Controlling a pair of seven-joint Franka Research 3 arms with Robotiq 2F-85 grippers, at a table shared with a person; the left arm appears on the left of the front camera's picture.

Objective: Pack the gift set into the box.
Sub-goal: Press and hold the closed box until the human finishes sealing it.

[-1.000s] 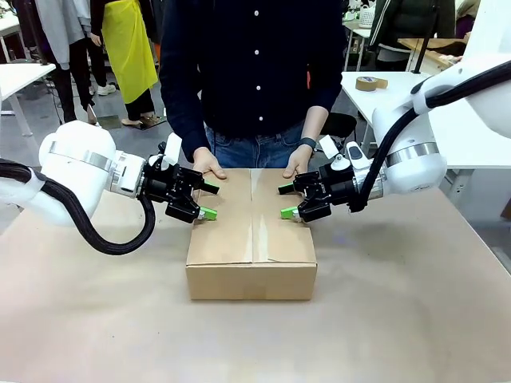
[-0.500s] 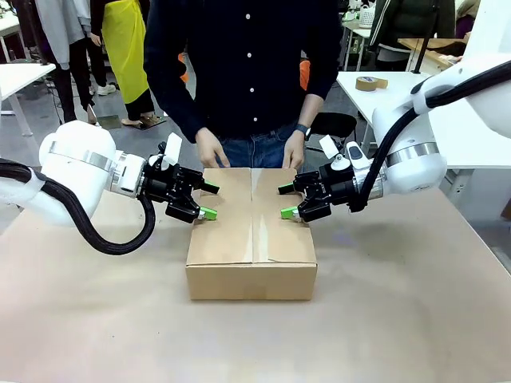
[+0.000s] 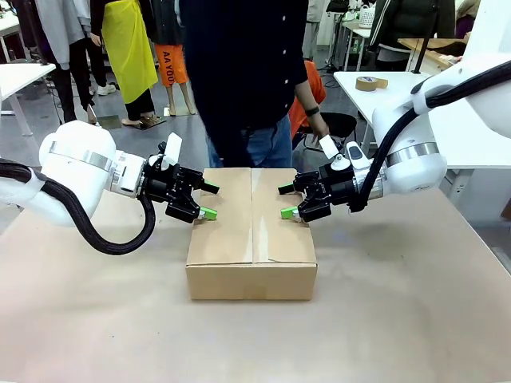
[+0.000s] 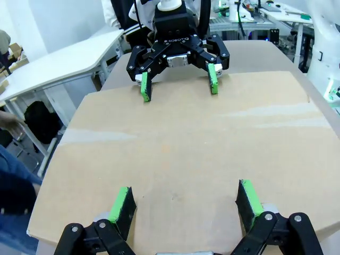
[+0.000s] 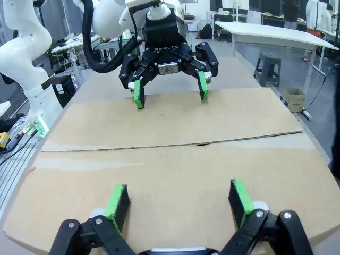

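Note:
The brown cardboard box (image 3: 251, 231) sits mid-table with its top flaps folded shut, a seam running down the middle. The gift set is hidden. My left gripper (image 3: 211, 201) hovers open over the box's left top edge, and the left wrist view has its green pads (image 4: 122, 203) spread above the flap (image 4: 180, 143). My right gripper (image 3: 285, 201) hovers open over the right top edge, facing the left one. Seen from the right wrist, its fingers (image 5: 240, 195) stand apart over the box (image 5: 175, 154), with the left gripper (image 5: 169, 90) opposite. Nothing is held.
A person (image 3: 247, 72) stands at the far side of the table, turned sideways, one hand (image 3: 319, 128) hanging clear of the box. A tape roll (image 3: 371, 83) lies on a white table (image 3: 415, 104) at the back right. Brown tabletop (image 3: 239, 335) spreads around the box.
The person's hands have lifted off the box's far edge and the person has turned aside. Both grippers have stayed where they were, open.

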